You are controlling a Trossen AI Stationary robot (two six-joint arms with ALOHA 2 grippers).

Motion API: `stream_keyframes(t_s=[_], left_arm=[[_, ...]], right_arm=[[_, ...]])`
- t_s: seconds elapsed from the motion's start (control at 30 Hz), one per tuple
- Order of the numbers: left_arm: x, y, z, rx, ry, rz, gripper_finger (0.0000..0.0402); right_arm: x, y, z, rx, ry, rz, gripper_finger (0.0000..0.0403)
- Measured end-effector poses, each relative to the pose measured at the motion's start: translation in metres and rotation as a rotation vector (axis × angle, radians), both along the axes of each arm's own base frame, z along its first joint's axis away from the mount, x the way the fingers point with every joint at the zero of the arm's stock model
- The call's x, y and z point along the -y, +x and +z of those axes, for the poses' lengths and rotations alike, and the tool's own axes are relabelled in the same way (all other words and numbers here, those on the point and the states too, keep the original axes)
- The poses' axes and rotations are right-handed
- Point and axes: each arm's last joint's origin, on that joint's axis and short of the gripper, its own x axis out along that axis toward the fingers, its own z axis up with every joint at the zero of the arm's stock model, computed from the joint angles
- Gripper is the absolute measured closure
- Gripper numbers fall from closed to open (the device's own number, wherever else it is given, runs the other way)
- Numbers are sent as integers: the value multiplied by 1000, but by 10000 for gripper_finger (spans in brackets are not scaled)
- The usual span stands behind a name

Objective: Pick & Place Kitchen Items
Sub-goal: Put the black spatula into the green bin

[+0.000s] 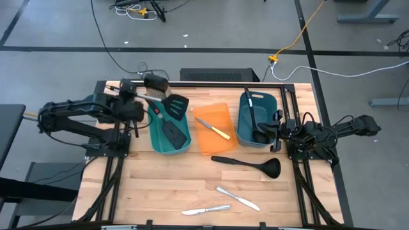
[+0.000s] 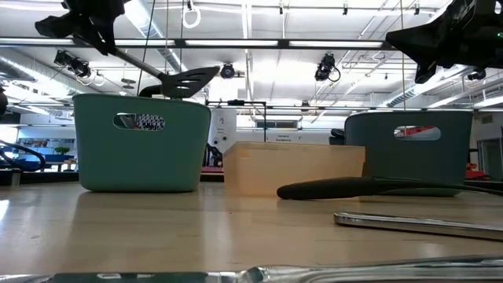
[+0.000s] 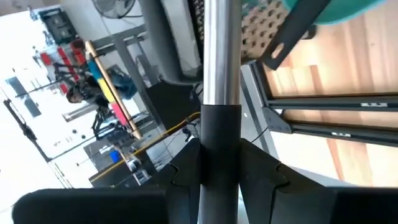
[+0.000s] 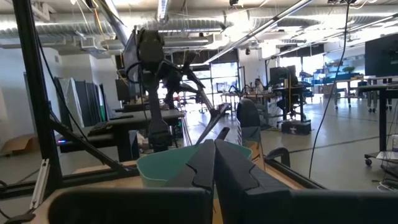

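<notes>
High view: my left gripper (image 1: 152,97) clamps a black slotted spatula (image 1: 176,104) above the teal plastic bin (image 1: 183,147); my right gripper (image 1: 279,131) waits closed, empty.

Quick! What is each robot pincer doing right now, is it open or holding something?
Left pincer: closed on the handle of a black slotted spatula, held above the teal bin.
Right pincer: shut, holding nothing, over the blue bin.
</notes>
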Motion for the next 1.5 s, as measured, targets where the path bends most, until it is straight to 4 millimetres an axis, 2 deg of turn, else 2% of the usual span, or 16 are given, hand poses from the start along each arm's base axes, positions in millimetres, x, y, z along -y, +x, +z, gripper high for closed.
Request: stream_keyframes(t_s=[0.27, 0.53, 0.8, 0.97, 1.27, 1.5], left_arm=[[17, 20, -10, -80, -5, -110, 318], [22, 40, -25, -202, -52, -141, 318], [20, 36, -55, -347, -106, -136, 318], [21, 37, -62, -368, -110, -152, 318], [18, 50, -83, -367, -101, -243, 318], [13, 49, -97, -437, -89, -267, 318]], right_arm=[[0, 0, 0, 0, 0, 0, 389], [0, 0, 0, 0, 0, 0, 389], [0, 0, 0, 0, -1, 4, 389], [0, 0, 0, 0, -2, 8, 389], [0, 0, 0, 2, 5, 2, 389], [0, 0, 0, 2, 7, 2, 389]])
